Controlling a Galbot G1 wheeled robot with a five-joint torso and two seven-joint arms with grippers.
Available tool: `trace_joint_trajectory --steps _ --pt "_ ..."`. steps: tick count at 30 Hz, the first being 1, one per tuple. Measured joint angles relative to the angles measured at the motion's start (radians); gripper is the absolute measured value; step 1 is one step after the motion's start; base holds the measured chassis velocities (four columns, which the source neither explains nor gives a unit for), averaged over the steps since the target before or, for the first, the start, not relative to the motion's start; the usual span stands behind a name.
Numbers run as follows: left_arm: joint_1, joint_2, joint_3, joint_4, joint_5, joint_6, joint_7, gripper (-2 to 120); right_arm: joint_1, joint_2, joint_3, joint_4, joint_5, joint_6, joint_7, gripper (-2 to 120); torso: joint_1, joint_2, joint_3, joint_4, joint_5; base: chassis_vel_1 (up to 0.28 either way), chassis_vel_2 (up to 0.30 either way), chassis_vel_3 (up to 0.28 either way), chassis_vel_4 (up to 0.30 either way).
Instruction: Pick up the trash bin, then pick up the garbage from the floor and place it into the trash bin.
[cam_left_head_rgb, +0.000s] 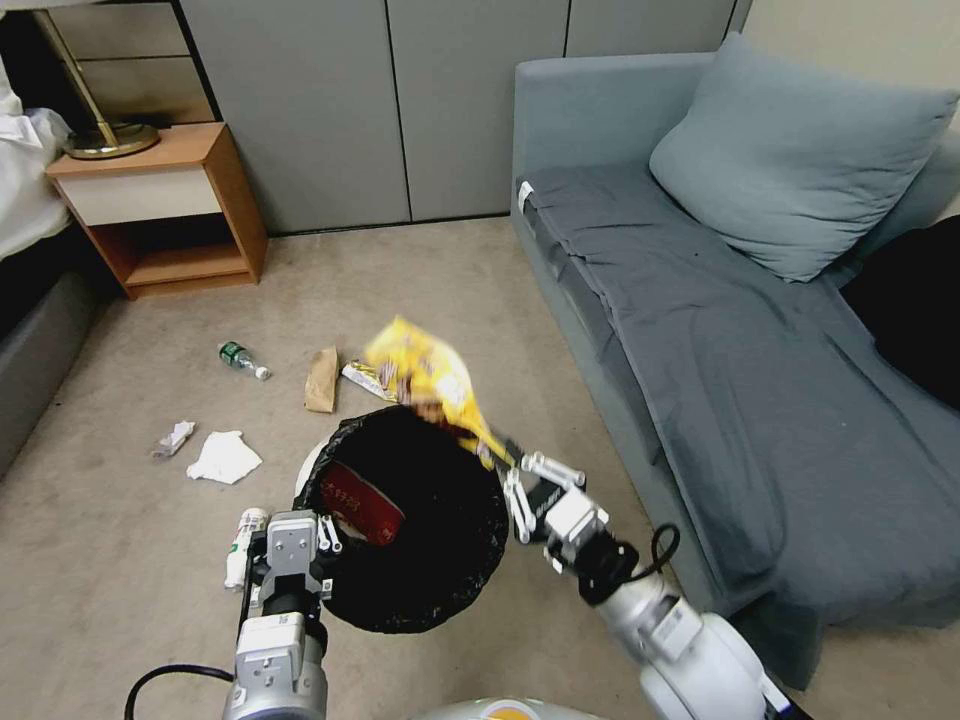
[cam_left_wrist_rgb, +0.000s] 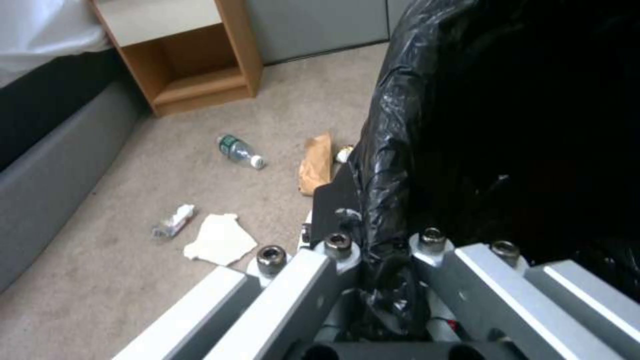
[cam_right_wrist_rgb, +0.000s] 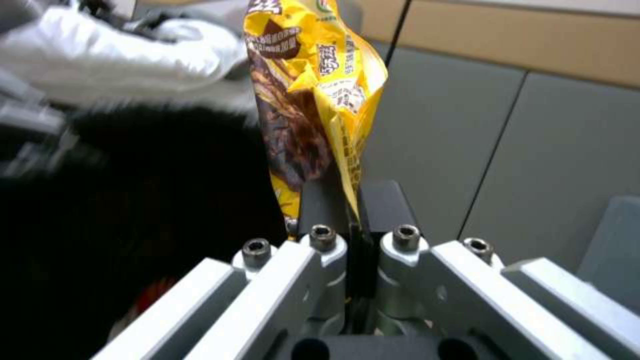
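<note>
Nearest the robot, the left gripper (cam_left_head_rgb: 325, 535) is closed on the rim of the trash bin (cam_left_head_rgb: 405, 520), pinching the black liner (cam_left_wrist_rgb: 400, 150) between its pads and holding the bin off the carpet (cam_left_head_rgb: 120, 560). A red-white packet (cam_left_head_rgb: 362, 502) already lies inside the bin. Just beside the bin's right edge, the right gripper (cam_left_head_rgb: 505, 465) is clamped on the lower edge of a yellow snack wrapper (cam_right_wrist_rgb: 313, 95); the wrapper stands above the bin's far rim, not yet released.

On the carpet beside the left arm lies a small white bottle (cam_left_head_rgb: 242, 545). Farther out lie a white tissue (cam_left_head_rgb: 224, 457), a crumpled scrap (cam_left_head_rgb: 172, 438), a brown paper bag (cam_left_head_rgb: 322, 379), a second wrapper (cam_left_head_rgb: 365, 380) and a green-labelled bottle (cam_left_head_rgb: 242, 359). Beyond stand a wooden nightstand (cam_left_head_rgb: 165, 205) and a grey sofa (cam_left_head_rgb: 720, 330).

Progress, as judged: bin lifted, one piece binned, one in transfer, about six left.
</note>
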Motion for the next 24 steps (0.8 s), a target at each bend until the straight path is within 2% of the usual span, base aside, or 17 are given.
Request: trace_joint_trajectory --steps 17,20,21,24 --pt "-0.003 0.001 0.007 0.0 0.0 0.0 -0.001 0 -0.061 -0.015 -0.031 -0.062 -0.061 0.016 -0.004 2 0.0 0.0 0.0 0.0 -0.0002 0.0 0.0 0.0 0.0" --pt "-0.003 0.0 0.011 0.0 0.002 0.0 -0.001 0 -0.059 -0.01 -0.043 -0.077 -0.076 0.014 -0.008 17 0.0 0.0 0.0 0.0 -0.0002 0.0 0.0 0.0 0.0" --pt "-0.003 0.0 0.011 0.0 0.002 0.0 -0.001 0 -0.059 -0.01 -0.043 -0.077 -0.076 0.014 -0.008 17 0.0 0.0 0.0 0.0 -0.0002 0.0 0.0 0.0 0.0" --pt "-0.004 -0.004 0.017 0.003 0.008 0.0 -0.001 0 -0.049 0.002 -0.062 -0.087 -0.082 0.0 -0.009 30 0.0 0.0 0.0 -0.0001 -0.0002 0.0 0.0 0.0 0.0"
